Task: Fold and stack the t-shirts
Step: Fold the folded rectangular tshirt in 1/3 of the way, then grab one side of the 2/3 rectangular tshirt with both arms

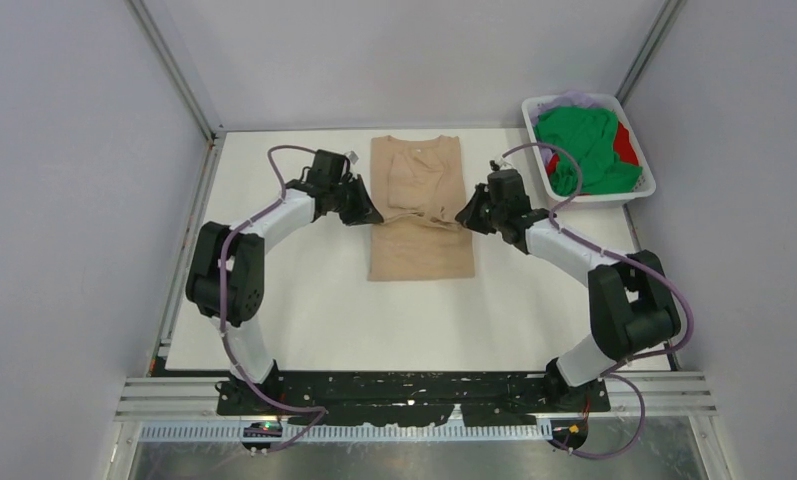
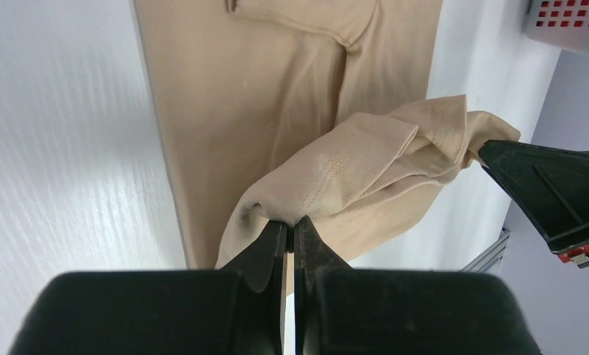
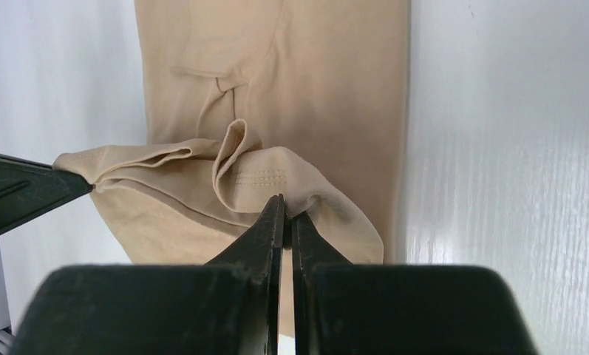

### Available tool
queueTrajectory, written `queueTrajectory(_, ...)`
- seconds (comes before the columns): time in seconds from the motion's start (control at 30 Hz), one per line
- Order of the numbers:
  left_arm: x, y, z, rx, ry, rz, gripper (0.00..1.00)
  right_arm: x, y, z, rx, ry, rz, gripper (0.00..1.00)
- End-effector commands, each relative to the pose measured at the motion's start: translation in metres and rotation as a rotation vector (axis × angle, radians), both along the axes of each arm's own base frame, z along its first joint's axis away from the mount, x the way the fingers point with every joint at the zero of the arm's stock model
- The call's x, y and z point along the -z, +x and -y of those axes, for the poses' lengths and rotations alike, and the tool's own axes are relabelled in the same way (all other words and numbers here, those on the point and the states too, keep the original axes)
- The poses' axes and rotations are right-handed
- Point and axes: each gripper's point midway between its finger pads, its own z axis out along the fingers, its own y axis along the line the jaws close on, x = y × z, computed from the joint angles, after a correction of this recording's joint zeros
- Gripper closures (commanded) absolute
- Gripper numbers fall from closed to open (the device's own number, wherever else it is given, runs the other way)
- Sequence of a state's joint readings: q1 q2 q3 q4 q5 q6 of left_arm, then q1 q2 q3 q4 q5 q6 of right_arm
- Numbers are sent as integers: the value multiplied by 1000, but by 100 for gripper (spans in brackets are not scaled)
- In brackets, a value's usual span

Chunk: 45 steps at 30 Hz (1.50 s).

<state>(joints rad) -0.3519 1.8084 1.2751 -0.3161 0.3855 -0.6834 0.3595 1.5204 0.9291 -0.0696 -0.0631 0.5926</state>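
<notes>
Beige t-shirt (image 1: pixel 421 255): mid-bench toward the far edge, sides already folded in to a narrow strip. A raised fold across its middle is pinched by the left gripper (image 1: pixel 372 214) and the right gripper (image 1: pixel 465 216), both clamped tight on the cloth, so the crosswise fold looks unfinished. Green t-shirt (image 1: pixel 584 145), red t-shirt (image 1: pixel 625 143) and lilac t-shirt (image 1: pixel 572 99): crumpled in the white basket (image 1: pixel 638 192) at the far right corner, none folded and no stack begun.

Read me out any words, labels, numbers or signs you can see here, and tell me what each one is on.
No text can be read in any view.
A red tag on the right claw, seen from the left wrist: too small to read.
The shirt and basket show no print.
</notes>
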Motion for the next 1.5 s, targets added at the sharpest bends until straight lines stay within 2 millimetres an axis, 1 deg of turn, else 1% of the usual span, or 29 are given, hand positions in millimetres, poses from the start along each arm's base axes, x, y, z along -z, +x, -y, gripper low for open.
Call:
queueTrajectory(0.0, -5, 22, -6, -2, 26, 38, 99, -16, 31, -10, -27, 34, 66, 95)
queueTrajectory(0.2, 8, 33, -2, 22, 45, -4, 92, -3, 44, -6, 6, 36, 32, 94)
queueTrajectory(0.37, 13, 43, -1, 13, 47, -10, 82, 2, 56, -5, 29, 59, 44, 86)
queueTrajectory(0.4, 13, 45, -1, 12, 46, -7, 78, 1, 59, -5, 31, 72, 47, 82)
queueTrajectory(0.43, 13, 48, -1, 10, 45, -7, 70, 2, 61, -6, 32, 76, 46, 79)
queueTrajectory(0.47, 12, 50, -2, 8, 42, -5, 56, 1, 63, -5, 31, 87, 48, 71)
queueTrajectory(0.5, 10, 53, -2, 7, 37, 1, 42, 1, 66, -6, 32, 92, 50, 66)
queueTrajectory(0.53, 6, 55, -2, 6, 33, 11, 23, -1, 68, -5, 34, 102, 56, 57)
queueTrajectory(0.57, 2, 57, -3, 3, 29, 20, 9, -4, 69, -5, 36, 107, 62, 51)
queueTrajectory(0.6, -4, 58, -3, 0, 26, 34, 1, -7, 70, -5, 39, 113, 70, 38)
queueTrajectory(0.63, -8, 58, -4, 2, 26, 45, 0, -11, 69, -4, 41, 115, 79, 30)
queueTrajectory(0.67, -14, 56, -5, 5, 25, 58, 0, -12, 68, -3, 47, 112, 84, 10)
queueTrajectory(0.7, -17, 53, -6, 7, 26, 65, 0, -14, 65, -1, 50, 110, 88, 3)
queueTrajectory(0.73, -20, 49, -7, 10, 24, 71, 0, -11, 61, 2, 50, 98, 83, 3)
queueTrajectory(0.77, -22, 42, -9, 11, 23, 70, 1, -15, 56, 3, 50, 94, 84, 4)
queueTrajectory(0.8, -23, 35, -10, 14, 20, 71, 0, -9, 50, 7, 50, 78, 71, 4)
queueTrajectory(0.83, -23, 27, -12, 16, 18, 68, 0, -11, 44, 9, 47, 70, 65, 5)
queueTrajectory(0.87, -21, 17, -13, 18, 16, 64, 0, -1, 34, 11, 41, 59, 40, 5)
queueTrajectory(0.9, -11, 3, -15, 24, 20, 43, 1, -4, 26, 11, 32, 61, 36, 5)
queueTrajectory(1.03, 4, -44, -20, 38, 31, -6, 0, 15, -17, 18, 11, 59, -42, 5)
queueTrajectory(1.07, 11, -54, -21, 38, 34, -22, 0, 20, -30, 20, 7, 57, -57, 4)
queueTrajectory(1.13, 21, -71, -23, 46, 41, -45, 0, 28, -49, 22, -5, 52, -84, 4)
queueTrajectory(1.2, 32, -82, -25, 38, 50, -66, 1, 36, -64, 22, -16, 55, -111, 4)
queueTrajectory(1.3, 43, -89, -21, 34, 33, -94, 10, 45, -77, 20, -35, 56, -131, 2)
queueTrajectory(1.33, 46, -90, -20, 31, 34, -100, 14, 49, -82, 20, -39, 56, -144, 5)
queueTrajectory(1.4, 52, -91, -18, 31, 40, -121, 23, 54, -85, 18, -48, 62, -158, 15)
queueTrajectory(1.43, 55, -91, -17, 31, 41, -131, 26, 55, -86, 17, -53, 68, -163, 18)
queueTrajectory(1.47, 57, -91, -16, 32, 44, -136, 29, 58, -87, 17, -54, 67, -168, 24)
